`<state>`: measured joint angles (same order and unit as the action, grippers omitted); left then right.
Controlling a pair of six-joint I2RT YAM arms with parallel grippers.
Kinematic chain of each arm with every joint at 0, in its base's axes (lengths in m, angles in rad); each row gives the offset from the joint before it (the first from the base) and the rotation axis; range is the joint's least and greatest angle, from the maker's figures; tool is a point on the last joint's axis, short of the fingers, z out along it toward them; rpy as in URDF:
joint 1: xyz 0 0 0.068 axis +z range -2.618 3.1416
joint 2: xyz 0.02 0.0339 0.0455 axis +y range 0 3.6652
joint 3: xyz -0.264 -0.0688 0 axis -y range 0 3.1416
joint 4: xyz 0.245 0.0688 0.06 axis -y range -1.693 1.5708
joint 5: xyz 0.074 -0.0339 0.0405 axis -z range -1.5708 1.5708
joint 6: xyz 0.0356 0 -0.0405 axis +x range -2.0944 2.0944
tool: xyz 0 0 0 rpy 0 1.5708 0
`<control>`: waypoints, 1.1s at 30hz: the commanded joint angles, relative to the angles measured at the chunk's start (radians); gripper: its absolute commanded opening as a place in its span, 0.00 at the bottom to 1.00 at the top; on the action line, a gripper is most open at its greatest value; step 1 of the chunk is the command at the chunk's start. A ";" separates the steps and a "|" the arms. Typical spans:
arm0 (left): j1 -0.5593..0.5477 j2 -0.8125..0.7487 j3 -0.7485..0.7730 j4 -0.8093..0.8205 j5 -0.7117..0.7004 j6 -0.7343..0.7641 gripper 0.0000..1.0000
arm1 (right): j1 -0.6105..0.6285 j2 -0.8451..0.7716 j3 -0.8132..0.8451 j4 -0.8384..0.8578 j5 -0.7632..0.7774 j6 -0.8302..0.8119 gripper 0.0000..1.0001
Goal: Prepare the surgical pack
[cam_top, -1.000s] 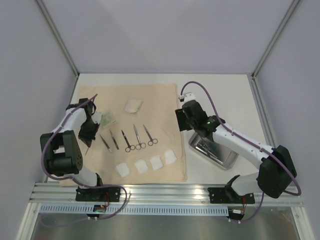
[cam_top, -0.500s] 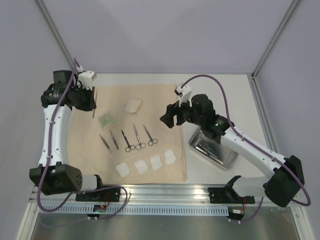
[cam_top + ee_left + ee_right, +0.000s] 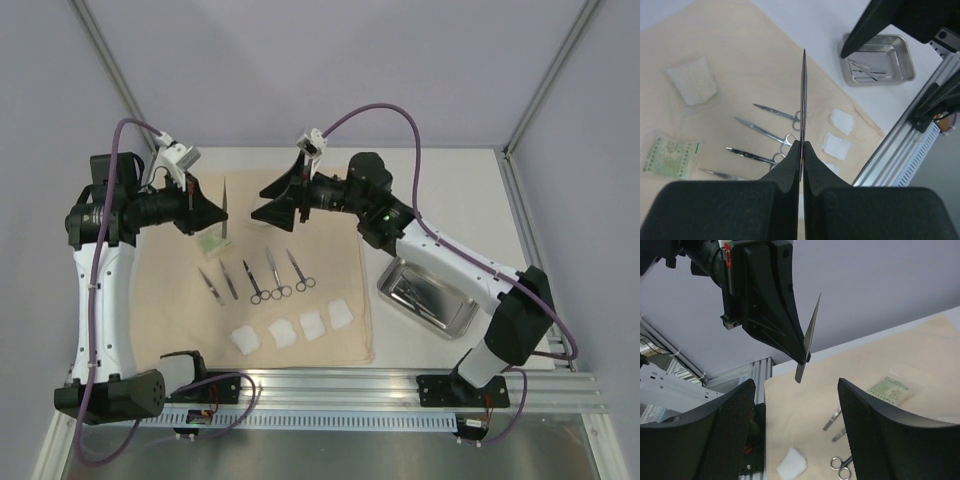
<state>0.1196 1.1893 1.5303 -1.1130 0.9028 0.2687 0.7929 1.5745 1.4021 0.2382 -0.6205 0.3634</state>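
Observation:
The surgical pack's beige cloth [image 3: 330,210] lies flat with several scissors [image 3: 272,277], tweezers [image 3: 212,285] and a row of white gauze squares [image 3: 292,331] on it. The steel tray [image 3: 452,318] sits to the right of the cloth with instruments inside. My left gripper [image 3: 218,222] is raised over the cloth's far left and shut on a thin pair of steel tweezers [image 3: 226,195], seen edge-on [image 3: 803,100] in the left wrist view. My right gripper [image 3: 268,206] hangs open close by, facing the held tweezers [image 3: 811,335], its fingers [image 3: 730,430] apart from them.
A green packet [image 3: 213,240] lies on the cloth below the left gripper. A folded white gauze pad [image 3: 692,80] sits at the cloth's far side. Grey walls close in the back and sides, and an aluminium rail [image 3: 330,385] runs along the near edge.
The left arm rose from the cloth's left edge and swung the held tweezers up towards the middle. The right gripper left the tray, moved up and left, and now faces them.

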 commanded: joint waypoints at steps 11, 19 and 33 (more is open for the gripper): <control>-0.006 -0.056 -0.042 -0.038 0.237 0.072 0.00 | 0.060 0.185 0.216 0.063 -0.154 0.126 0.58; -0.006 -0.054 -0.056 -0.039 0.268 0.082 0.00 | 0.069 0.217 0.242 0.045 -0.157 0.150 0.44; -0.006 -0.053 -0.061 -0.044 0.271 0.093 0.00 | 0.068 0.213 0.236 0.052 -0.168 0.158 0.24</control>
<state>0.1173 1.1458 1.4670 -1.1702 1.1290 0.3321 0.8566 1.7809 1.6039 0.2615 -0.7620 0.5083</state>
